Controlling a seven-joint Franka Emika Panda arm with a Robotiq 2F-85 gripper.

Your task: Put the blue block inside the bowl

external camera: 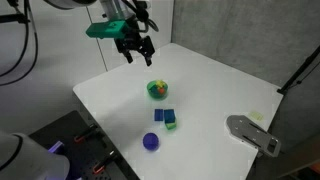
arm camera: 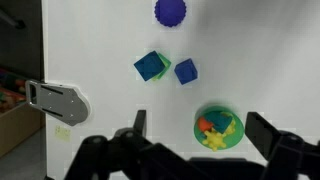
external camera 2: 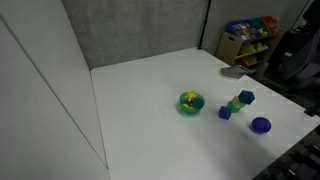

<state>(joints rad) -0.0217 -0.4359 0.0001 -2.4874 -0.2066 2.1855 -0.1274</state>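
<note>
A small dark blue cube (arm camera: 185, 71) sits on the white table, near the green bowl (arm camera: 218, 128); it shows in both exterior views (external camera: 163, 115) (external camera 2: 225, 112). A second blue cube (arm camera: 150, 66) touches a light green cube (external camera 2: 235, 104) beneath it. The bowl (external camera: 157, 90) (external camera 2: 190, 102) holds small orange, blue and yellow pieces. My gripper (arm camera: 200, 130) is open and empty. It hangs high above the table (external camera: 135, 47), and in the wrist view the bowl lies between its fingers.
A round blue-violet piece (arm camera: 170, 11) (external camera: 150, 141) (external camera 2: 260, 125) lies near the cubes. A flat grey tool (arm camera: 52, 98) (external camera: 252, 133) lies near a table edge. Shelves with coloured items (external camera 2: 250, 38) stand beyond the table.
</note>
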